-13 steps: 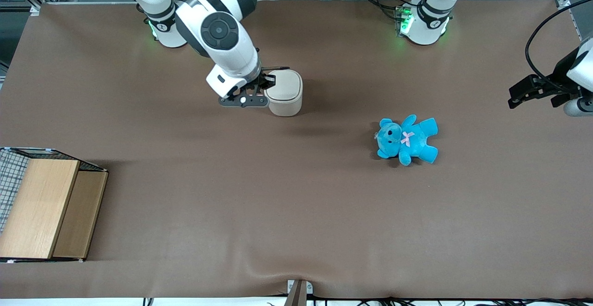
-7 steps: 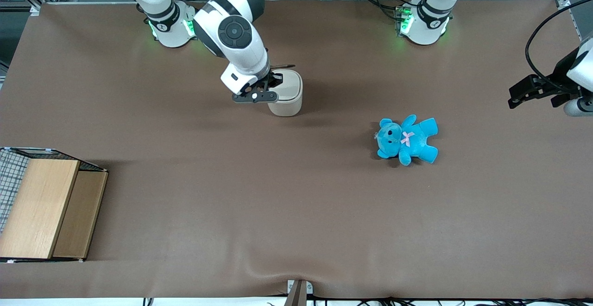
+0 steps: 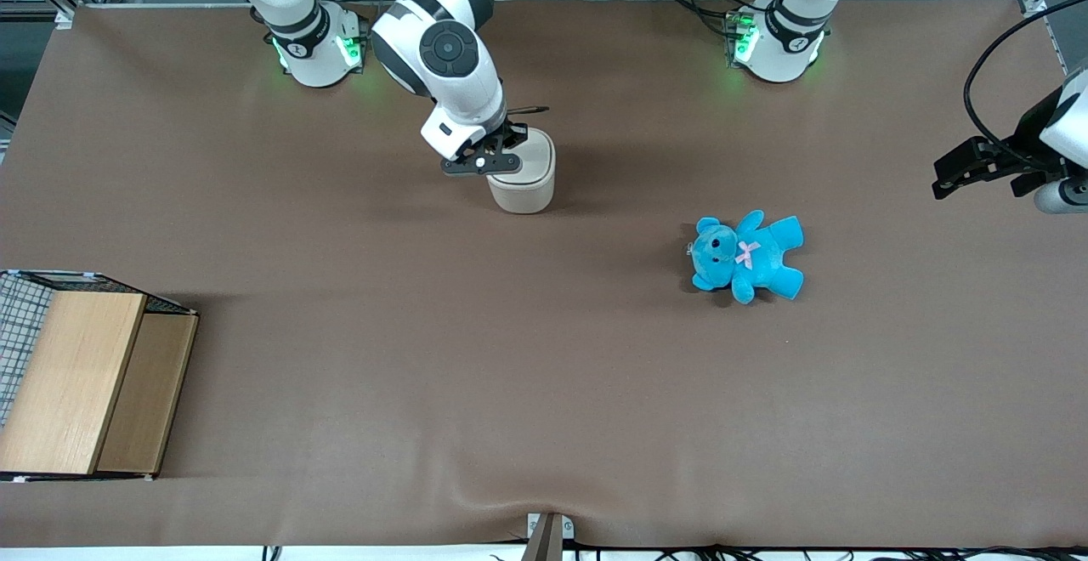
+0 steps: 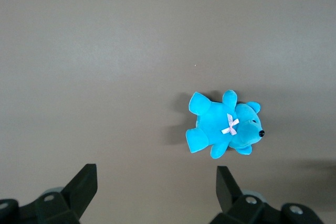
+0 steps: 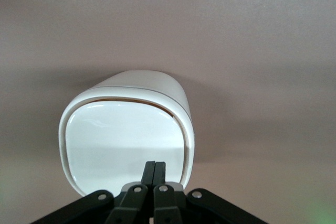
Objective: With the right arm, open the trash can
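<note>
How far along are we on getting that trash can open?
Approach done: the gripper, fingers shut together, sits on the lid edge of the trash can. In hand: pressing the lid, with a thin gap showing along one edge. Left: the lid is not flipped open yet.

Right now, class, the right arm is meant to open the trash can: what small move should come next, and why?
Probably press down a little. The gripper, fingers shut together, sits over the edge of the trash can lid; the lid's other edge shows a thin gap, so it seems to be tipping.
</note>
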Available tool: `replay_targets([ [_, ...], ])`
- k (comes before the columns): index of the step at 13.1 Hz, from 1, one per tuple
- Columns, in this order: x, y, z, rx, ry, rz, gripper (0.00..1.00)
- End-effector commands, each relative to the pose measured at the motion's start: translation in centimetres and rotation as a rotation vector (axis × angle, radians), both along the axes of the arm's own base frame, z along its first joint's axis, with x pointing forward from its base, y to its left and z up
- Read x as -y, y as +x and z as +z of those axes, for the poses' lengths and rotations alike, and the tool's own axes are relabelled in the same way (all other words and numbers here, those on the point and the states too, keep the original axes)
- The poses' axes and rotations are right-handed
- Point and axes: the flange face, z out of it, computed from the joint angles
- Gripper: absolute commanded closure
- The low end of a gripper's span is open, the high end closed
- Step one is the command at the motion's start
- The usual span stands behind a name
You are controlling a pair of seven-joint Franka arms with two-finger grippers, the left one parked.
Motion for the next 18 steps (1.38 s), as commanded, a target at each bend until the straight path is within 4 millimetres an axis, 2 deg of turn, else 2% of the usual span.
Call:
replay_targets([
  [1,0.2,-1.0,-0.2,0.038,-0.017,-0.002,1.0],
  [12,-0.3,-1.1,-2.0,0.041,-0.012,0.0,1.0],
  [18,-0.9,-1.3,-5.1,0.062,-0.055,-0.006,1.0],
])
